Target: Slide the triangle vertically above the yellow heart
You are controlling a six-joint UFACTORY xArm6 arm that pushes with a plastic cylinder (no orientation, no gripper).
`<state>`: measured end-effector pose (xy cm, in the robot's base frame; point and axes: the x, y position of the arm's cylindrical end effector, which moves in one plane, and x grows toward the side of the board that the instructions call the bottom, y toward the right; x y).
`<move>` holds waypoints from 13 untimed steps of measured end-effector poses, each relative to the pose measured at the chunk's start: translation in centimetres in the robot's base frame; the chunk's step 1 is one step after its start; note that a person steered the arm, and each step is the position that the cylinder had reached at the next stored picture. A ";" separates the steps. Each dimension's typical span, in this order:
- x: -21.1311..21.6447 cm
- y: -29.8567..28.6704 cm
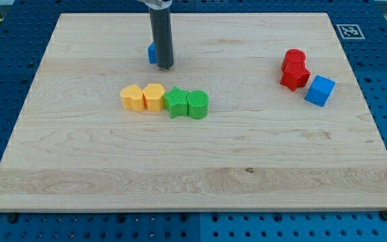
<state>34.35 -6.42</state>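
Note:
A small blue block [152, 52], probably the triangle, lies near the view's top, mostly hidden behind the dark rod. My tip [164, 66] rests on the board right against the blue block's right side. Two yellow blocks sit side by side below it. The left one [132, 97] looks like the heart, and the right one [154, 96] looks like a hexagon. The blue block is above and slightly right of the yellow heart, a short gap away.
A green star [176, 102] and a green round block [197, 104] continue the row to the right of the yellow blocks. At the view's right are a red round block [294, 58], a red star-like block [295, 76] and a blue cube [320, 90].

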 end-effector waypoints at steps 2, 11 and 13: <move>0.0 -1.9; -2.4 -2.0; -3.0 1.6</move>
<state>31.35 -4.79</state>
